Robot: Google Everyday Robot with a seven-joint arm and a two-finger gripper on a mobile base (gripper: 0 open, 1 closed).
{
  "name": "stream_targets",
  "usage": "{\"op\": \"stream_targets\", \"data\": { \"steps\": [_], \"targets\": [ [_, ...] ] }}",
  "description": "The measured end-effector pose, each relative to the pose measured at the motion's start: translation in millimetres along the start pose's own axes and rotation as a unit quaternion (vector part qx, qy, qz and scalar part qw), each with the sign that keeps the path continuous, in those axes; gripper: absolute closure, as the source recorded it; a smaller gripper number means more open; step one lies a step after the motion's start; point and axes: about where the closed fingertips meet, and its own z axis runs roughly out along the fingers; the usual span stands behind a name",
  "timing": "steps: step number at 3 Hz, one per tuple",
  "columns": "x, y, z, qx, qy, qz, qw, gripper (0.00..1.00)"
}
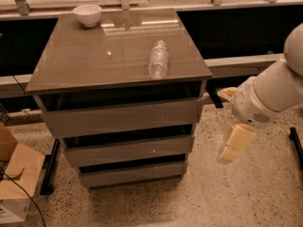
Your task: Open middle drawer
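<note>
The cabinet has three glossy grey-brown handleless drawers. The middle drawer (pixel 128 150) is the second front, of medium height, with a tiny pale speck near its right half; it looks closed, in line with the others. The taller top drawer (pixel 120 118) is above it and the shortest bottom drawer (pixel 132 173) below. My white arm (pixel 272 91) comes in from the right. Its cream gripper (pixel 234 144) hangs below the wrist, to the right of the middle drawer's right end and apart from it, above the floor.
A clear plastic bottle (pixel 158 58) lies on the cabinet top (pixel 94 56). A white bowl (pixel 87 14) sits at its back left. A cardboard box (pixel 14 178) stands on the floor at the left. Speckled floor lies in front and right. A black bar (pixel 296 145) lies at far right.
</note>
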Motion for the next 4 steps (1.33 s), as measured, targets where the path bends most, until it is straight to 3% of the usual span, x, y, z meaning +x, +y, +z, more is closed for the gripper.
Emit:
{"op": "stream_targets", "data": {
  "steps": [1, 2, 3, 4],
  "targets": [
    [1, 1, 1, -0.001, 0.001, 0.002, 1.0000, 0.00],
    [-4, 7, 30, -0.012, -0.005, 0.010, 0.9999, 0.00],
    [-9, 13, 70, -0.017, -0.045, 0.023, 0.9986, 0.00],
    [-14, 12, 125, -0.016, -0.101, 0.039, 0.9940, 0.00]
  ]
}}
